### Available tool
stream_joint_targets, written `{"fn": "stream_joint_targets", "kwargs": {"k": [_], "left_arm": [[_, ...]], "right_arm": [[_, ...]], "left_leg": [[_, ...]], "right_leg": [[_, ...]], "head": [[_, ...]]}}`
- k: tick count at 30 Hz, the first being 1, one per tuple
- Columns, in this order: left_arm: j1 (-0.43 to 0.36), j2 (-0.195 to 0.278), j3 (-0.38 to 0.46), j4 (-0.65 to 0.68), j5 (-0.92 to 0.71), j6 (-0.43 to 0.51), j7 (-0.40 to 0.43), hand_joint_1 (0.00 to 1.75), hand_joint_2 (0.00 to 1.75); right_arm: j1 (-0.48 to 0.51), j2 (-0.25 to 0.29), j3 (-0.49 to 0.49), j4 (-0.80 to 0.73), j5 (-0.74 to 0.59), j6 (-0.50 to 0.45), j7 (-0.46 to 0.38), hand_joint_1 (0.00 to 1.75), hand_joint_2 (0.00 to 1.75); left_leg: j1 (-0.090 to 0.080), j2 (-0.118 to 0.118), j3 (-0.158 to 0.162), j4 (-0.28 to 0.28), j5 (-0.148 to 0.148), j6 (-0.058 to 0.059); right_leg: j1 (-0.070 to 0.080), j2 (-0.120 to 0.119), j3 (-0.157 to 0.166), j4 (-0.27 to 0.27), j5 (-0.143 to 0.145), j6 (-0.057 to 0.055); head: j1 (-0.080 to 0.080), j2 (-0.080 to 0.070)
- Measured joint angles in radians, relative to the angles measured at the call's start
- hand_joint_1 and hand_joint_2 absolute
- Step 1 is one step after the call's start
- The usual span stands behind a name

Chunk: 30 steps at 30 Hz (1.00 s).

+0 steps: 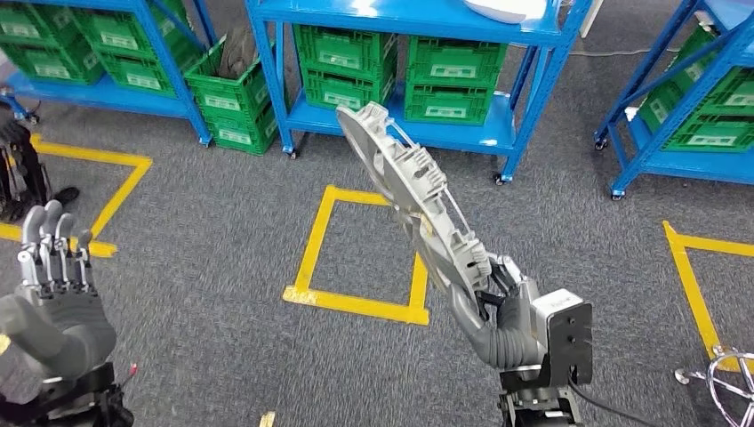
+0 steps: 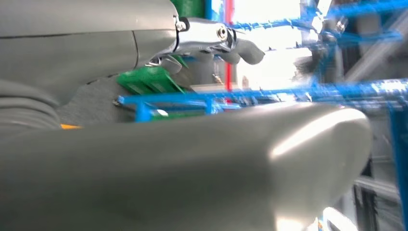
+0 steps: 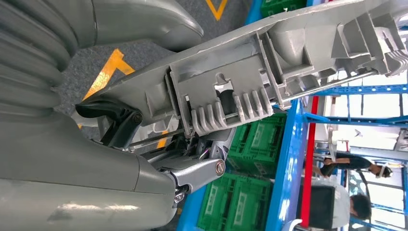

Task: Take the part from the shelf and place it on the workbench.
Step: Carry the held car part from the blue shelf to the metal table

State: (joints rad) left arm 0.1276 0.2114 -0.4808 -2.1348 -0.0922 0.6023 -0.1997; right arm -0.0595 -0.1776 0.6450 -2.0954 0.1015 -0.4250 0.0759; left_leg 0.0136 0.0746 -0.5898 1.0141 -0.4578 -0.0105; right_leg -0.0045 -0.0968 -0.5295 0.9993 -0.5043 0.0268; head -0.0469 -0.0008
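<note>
**Part in hand, bench to find**

While the right hand (image 1: 498, 307) grips the grey part (image 1: 411, 196) up over the floor, the left hand (image 1: 55, 267) is spread and holds nothing. I think carrying is the step. Next, find the workbench.

Right hand (image 1: 498, 307): fingers mostly hidden behind lower end of the part (image 1: 418, 200) it grips; wrist cut off at bottom edge of head view. Left hand (image 1: 53, 294): forearm cut at lower left corner. Blue shelves (image 1: 400, 18): upper levels cut off at top edge. Crate labels (image 1: 342, 96): too small to read. Left wrist view: blue racking (image 2: 337, 91) blurred, washed out by glare. Chrome object (image 1: 733, 387), lower right of head view: cut by the edge, identity unclear.
</note>
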Motion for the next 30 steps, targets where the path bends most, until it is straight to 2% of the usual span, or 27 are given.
{"fn": "stream_joint_targets", "kwargs": {"k": [4, 6, 8, 9, 10, 11, 12, 14, 15, 16, 18, 19, 20, 22, 23, 24, 25, 26, 27, 29, 30], "left_arm": [[0.000, -0.001, 0.001, 0.001, -0.001, 0.003, 0.004, 0.00, 0.00], [0.001, -0.002, 0.002, 0.002, -0.002, 0.010, 0.009, 0.00, 0.00], [0.001, -0.006, 0.003, 0.006, -0.002, 0.025, 0.019, 0.00, 0.00], [0.000, -0.008, 0.004, 0.009, -0.002, 0.029, 0.021, 0.00, 0.00], [0.000, -0.010, 0.005, 0.012, -0.003, 0.032, 0.023, 0.00, 0.00], [0.000, -0.011, 0.005, 0.014, -0.003, 0.030, 0.022, 0.00, 0.00], [0.000, -0.011, 0.005, 0.015, -0.003, 0.028, 0.021, 0.00, 0.00], [-0.001, -0.012, 0.005, 0.016, -0.003, 0.024, 0.019, 0.00, 0.00], [-0.002, -0.012, 0.005, 0.016, -0.002, 0.024, 0.018, 0.00, 0.00], [-0.002, -0.013, 0.005, 0.017, -0.002, 0.023, 0.018, 0.00, 0.00], [-0.001, -0.013, 0.006, 0.018, -0.001, 0.020, 0.015, 0.00, 0.00], [-0.001, -0.013, 0.007, 0.019, 0.000, 0.016, 0.013, 0.00, 0.00], [-0.002, -0.012, 0.011, 0.019, 0.001, 0.010, 0.010, 0.00, 0.00], [-0.007, -0.009, 0.021, 0.020, 0.006, -0.006, 0.007, 0.00, 0.00], [-0.008, -0.007, 0.027, 0.022, 0.009, -0.016, 0.006, 0.00, 0.00], [-0.008, -0.006, 0.034, 0.024, 0.014, -0.026, 0.005, 0.00, 0.00], [-0.007, -0.004, 0.042, 0.026, 0.018, -0.037, 0.005, 0.00, 0.00], [-0.007, -0.001, 0.051, 0.028, 0.021, -0.048, 0.006, 0.00, 0.00], [-0.007, 0.002, 0.063, 0.031, 0.023, -0.057, 0.009, 0.00, 0.00], [-0.012, 0.010, 0.091, 0.037, 0.023, -0.070, 0.025, 0.00, 0.00], [-0.016, 0.013, 0.109, 0.041, 0.020, -0.075, 0.037, 0.00, 0.00]], "right_arm": [[0.002, 0.000, 0.000, 0.000, 0.001, -0.004, 0.000, 1.75, 1.75], [0.003, -0.001, -0.001, -0.001, 0.002, -0.009, 0.002, 1.75, 1.75], [0.007, -0.002, -0.002, -0.004, 0.007, -0.014, 0.009, 1.75, 1.75], [0.009, -0.003, -0.003, -0.006, 0.011, -0.015, 0.015, 1.75, 1.75], [0.011, -0.003, -0.003, -0.007, 0.017, -0.016, 0.023, 1.75, 1.75], [0.010, -0.003, -0.004, -0.006, 0.023, -0.015, 0.031, 1.75, 1.75], [0.009, -0.004, -0.005, -0.006, 0.029, -0.015, 0.038, 1.75, 1.75], [0.004, -0.004, -0.009, -0.005, 0.036, -0.015, 0.045, 1.75, 1.75], [0.000, -0.004, -0.011, -0.005, 0.038, -0.015, 0.046, 1.75, 1.75], [-0.003, -0.005, -0.014, -0.005, 0.038, -0.015, 0.046, 1.75, 1.75], [-0.008, -0.005, -0.018, -0.004, 0.039, -0.015, 0.050, 1.75, 1.75], [-0.010, -0.005, -0.021, -0.004, 0.041, -0.015, 0.055, 1.75, 1.75], [-0.013, -0.005, -0.024, -0.002, 0.045, -0.014, 0.062, 1.75, 1.75], [-0.022, -0.005, -0.032, 0.002, 0.055, -0.012, 0.077, 1.75, 1.75], [-0.028, -0.006, -0.037, 0.004, 0.058, -0.010, 0.084, 1.75, 1.75], [-0.034, -0.006, -0.044, 0.008, 0.059, -0.007, 0.090, 1.75, 1.75], [-0.039, -0.007, -0.050, 0.013, 0.058, -0.005, 0.096, 1.75, 1.75], [-0.044, -0.008, -0.057, 0.018, 0.057, -0.004, 0.102, 1.75, 1.75], [-0.050, -0.010, -0.064, 0.025, 0.054, -0.003, 0.106, 1.75, 1.75], [-0.068, -0.016, -0.082, 0.041, 0.043, 0.000, 0.114, 1.75, 1.75], [-0.078, -0.021, -0.092, 0.049, 0.033, 0.002, 0.116, 1.75, 1.75]], "left_leg": [[0.000, -0.007, -0.003, 0.000, -0.002, 0.004], [0.001, -0.023, -0.005, 0.000, -0.001, 0.011], [0.002, -0.067, -0.005, -0.004, 0.001, 0.028], [0.001, -0.090, -0.004, -0.005, 0.002, 0.034], [-0.001, -0.115, -0.003, -0.005, 0.002, 0.039], [-0.003, -0.133, -0.001, -0.004, 0.002, 0.039], [-0.005, -0.149, 0.001, -0.003, 0.002, 0.039], [-0.005, -0.179, -0.001, -0.002, 0.003, 0.037], [-0.002, -0.192, -0.005, -0.001, 0.005, 0.034], [0.002, -0.204, -0.011, -0.001, 0.009, 0.028], [0.007, -0.221, -0.022, -0.002, 0.014, 0.016], [0.005, -0.206, -0.027, 0.002, 0.012, 0.012], [0.003, -0.176, -0.038, 0.022, 0.001, 0.008], [0.002, -0.107, -0.084, 0.109, -0.040, 0.002], [0.005, -0.090, -0.115, 0.169, -0.063, -0.002], [0.009, -0.083, -0.142, 0.219, -0.078, -0.005], [0.012, -0.080, -0.158, 0.247, -0.080, -0.009], [0.015, -0.076, -0.155, 0.240, -0.066, -0.013], [0.017, -0.067, -0.132, 0.199, -0.040, -0.016], [0.017, -0.023, -0.062, 0.078, 0.004, -0.020], [0.014, -0.006, -0.038, 0.038, 0.012, -0.016]], "right_leg": [[0.001, -0.005, 0.001, 0.001, 0.000, 0.002], [0.000, -0.017, 0.003, 0.001, -0.003, 0.009], [-0.004, 0.031, -0.072, 0.147, -0.066, 0.017], [-0.006, 0.060, -0.117, 0.229, -0.093, 0.018], [-0.006, 0.090, -0.158, 0.298, -0.108, 0.015], [-0.005, 0.094, -0.159, 0.281, -0.080, 0.010], [-0.004, 0.103, -0.141, 0.224, -0.037, 0.003], [-0.005, 0.149, -0.089, 0.094, 0.027, -0.016], [-0.004, 0.167, -0.070, 0.052, 0.039, -0.023], [-0.003, 0.176, -0.059, 0.033, 0.037, -0.027], [-0.002, 0.156, -0.048, 0.013, 0.037, -0.029], [-0.005, 0.143, -0.042, 0.003, 0.041, -0.030], [-0.007, 0.129, -0.034, -0.008, 0.044, -0.032], [-0.008, 0.105, -0.026, -0.019, 0.047, -0.036], [-0.008, 0.092, -0.026, -0.019, 0.046, -0.038], [-0.008, 0.080, -0.027, -0.019, 0.045, -0.038], [-0.008, 0.067, -0.027, -0.018, 0.044, -0.037], [-0.009, 0.053, -0.027, -0.016, 0.042, -0.034], [-0.011, 0.040, -0.027, -0.011, 0.039, -0.030], [-0.011, 0.017, -0.030, 0.005, 0.028, -0.016], [-0.009, 0.008, -0.032, 0.013, 0.023, -0.008]], "head": [[0.002, 0.000], [0.004, 0.000], [0.022, 0.000], [0.032, 0.000], [0.042, 0.000], [0.046, 0.000], [0.050, 0.000], [0.056, 0.000], [0.059, 0.000], [0.060, 0.000], [0.066, 0.000], [0.065, 0.000], [0.060, 0.000], [0.048, 0.000], [0.043, 0.000], [0.040, 0.000], [0.037, 0.000], [0.033, 0.000], [0.029, 0.000], [0.017, 0.000], [0.012, 0.000]]}}
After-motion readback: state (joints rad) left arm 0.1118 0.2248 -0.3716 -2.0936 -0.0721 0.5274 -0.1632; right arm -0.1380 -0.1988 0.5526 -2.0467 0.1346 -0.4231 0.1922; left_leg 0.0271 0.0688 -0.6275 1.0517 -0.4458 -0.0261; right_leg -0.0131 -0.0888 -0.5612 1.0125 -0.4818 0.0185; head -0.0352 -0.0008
